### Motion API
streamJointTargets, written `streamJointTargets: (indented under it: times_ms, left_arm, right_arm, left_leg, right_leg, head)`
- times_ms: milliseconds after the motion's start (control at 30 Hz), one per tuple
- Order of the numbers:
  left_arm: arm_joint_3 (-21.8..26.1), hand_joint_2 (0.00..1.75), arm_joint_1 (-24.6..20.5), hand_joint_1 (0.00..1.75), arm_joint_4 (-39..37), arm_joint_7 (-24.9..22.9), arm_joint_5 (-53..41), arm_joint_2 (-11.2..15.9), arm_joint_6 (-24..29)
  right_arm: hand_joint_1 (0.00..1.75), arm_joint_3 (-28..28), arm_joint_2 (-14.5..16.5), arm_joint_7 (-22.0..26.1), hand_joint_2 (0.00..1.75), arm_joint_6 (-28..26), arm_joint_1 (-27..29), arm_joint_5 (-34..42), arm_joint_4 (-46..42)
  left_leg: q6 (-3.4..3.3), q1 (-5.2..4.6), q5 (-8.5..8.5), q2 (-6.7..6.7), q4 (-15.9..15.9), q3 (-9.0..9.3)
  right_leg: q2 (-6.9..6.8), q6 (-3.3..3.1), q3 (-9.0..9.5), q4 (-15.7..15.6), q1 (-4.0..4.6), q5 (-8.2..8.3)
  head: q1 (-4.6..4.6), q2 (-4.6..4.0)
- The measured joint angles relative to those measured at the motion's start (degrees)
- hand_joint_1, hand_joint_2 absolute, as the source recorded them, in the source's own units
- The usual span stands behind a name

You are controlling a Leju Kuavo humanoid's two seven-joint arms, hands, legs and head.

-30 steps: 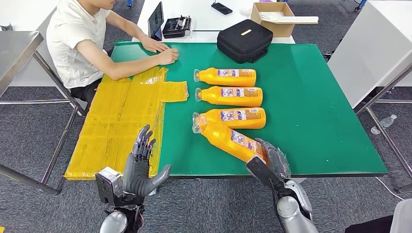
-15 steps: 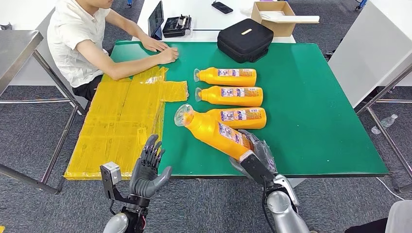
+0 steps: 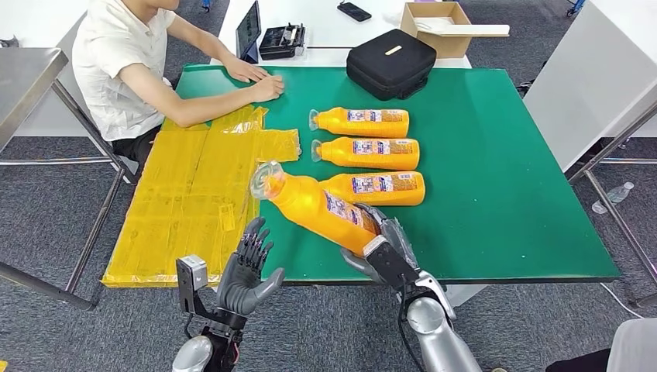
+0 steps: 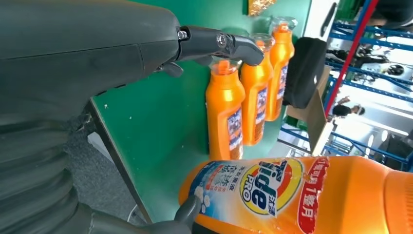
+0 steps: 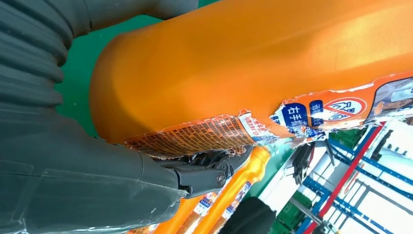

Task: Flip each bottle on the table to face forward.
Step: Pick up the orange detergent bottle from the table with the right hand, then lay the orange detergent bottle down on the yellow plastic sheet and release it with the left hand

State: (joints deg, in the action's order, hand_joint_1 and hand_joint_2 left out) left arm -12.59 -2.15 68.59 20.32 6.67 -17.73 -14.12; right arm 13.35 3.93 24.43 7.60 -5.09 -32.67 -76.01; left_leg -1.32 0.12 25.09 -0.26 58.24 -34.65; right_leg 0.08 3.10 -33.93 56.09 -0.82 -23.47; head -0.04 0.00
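Here right hand [image 3: 385, 246] fingers grasp orange Tide PRO bottle [image 3: 319, 209]; left hand [image 3: 246, 273] fingers released.

Glossy orange plastic bottle [image 3: 321, 210] — torn paper label [image 5: 253, 127] — matt green table [image 3: 496, 194]

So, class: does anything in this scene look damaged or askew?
Yes. The orange detergent bottle that the right hand holds lies slanted against the three neatly rowed bottles, and its label is torn ragged.
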Motion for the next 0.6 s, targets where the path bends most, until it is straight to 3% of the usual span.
streamJointTargets:
  times_ms: [300, 600]
  left_arm:
    - [-0.3, 1.75, -3.5, 0.00, -1.8, 4.1, -3.1, -0.1, 1.5]
    - [-1.9, 1.75, -5.2, 0.00, -1.8, 5.2, -2.9, -0.1, 2.3]
  right_arm:
    - [1.75, 5.6, 0.6, 0.4, 1.75, 0.5, -2.8, -0.5, 3.5]
    - [1.67, 11.1, 2.0, 0.4, 1.75, -0.2, -4.9, -0.1, 6.8]
  left_leg:
    - [0.00, 0.01, -0.02, 0.01, 0.0, -0.01]
    - [0.00, 0.01, -0.03, 0.01, 0.0, -0.01]
  right_leg:
    - [0.00, 0.00, -0.02, 0.0, 0.01, 0.01]
    - [0.00, -0.01, -0.03, 0.0, 0.01, 0.01]
  head:
    - [0.00, 0.00]
    - [0.00, 0.00]
